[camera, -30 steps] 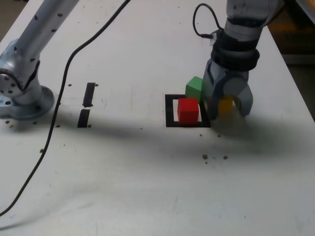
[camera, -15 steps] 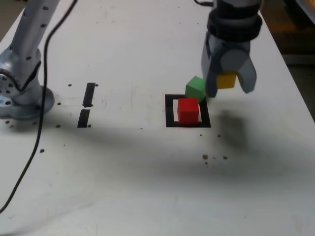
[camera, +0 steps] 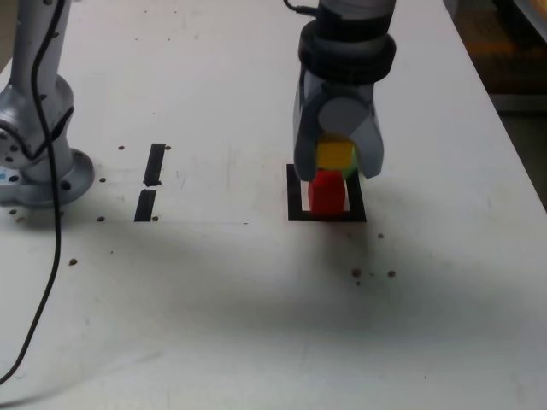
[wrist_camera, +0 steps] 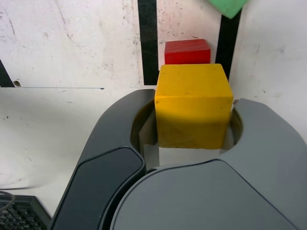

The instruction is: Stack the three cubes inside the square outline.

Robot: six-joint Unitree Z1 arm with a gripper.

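Clamped in gripper w/ yellow cube btwn fingers, held up off tabletop. Inside sq. outline: red cube, on its white centre. Partly hidden behind gripper, at outline's far edge on exterior view's right: green cube.

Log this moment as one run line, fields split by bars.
gripper: closed on yellow cube, raised | red cube: inside square outline | green cube: partly hidden | stack: not yet made
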